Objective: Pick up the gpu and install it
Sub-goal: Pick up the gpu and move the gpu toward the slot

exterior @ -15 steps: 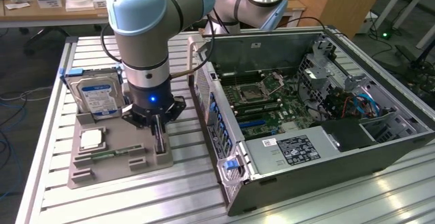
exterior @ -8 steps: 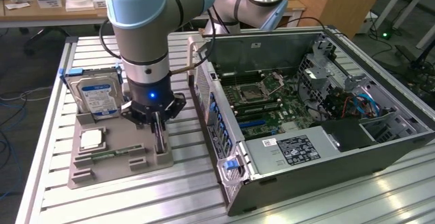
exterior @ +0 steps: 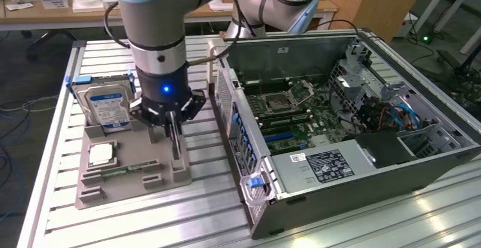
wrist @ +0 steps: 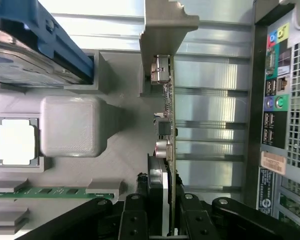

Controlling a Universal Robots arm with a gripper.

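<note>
The gpu (exterior: 175, 142) hangs on edge just above the right side of the grey parts holder (exterior: 124, 189) in the exterior view, a thin dark card reaching down towards the holder. My gripper (exterior: 171, 125) holds it from straight above by its top edge. In the wrist view the gpu (wrist: 169, 115) is seen edge-on, with its silvery bracket (wrist: 162, 30) at the far end and the fan bulging from one face. There my gripper (wrist: 162, 205) has one black finger against each face of the card, shut on it.
The holder carries a hard drive with a blue-white label (exterior: 105, 104), a processor (exterior: 100, 153) and a green memory stick (exterior: 120, 172). The open computer case (exterior: 361, 163) lies close on the exterior view's right, its motherboard (exterior: 301, 118) exposed. The slatted metal table (exterior: 112, 225) runs beneath.
</note>
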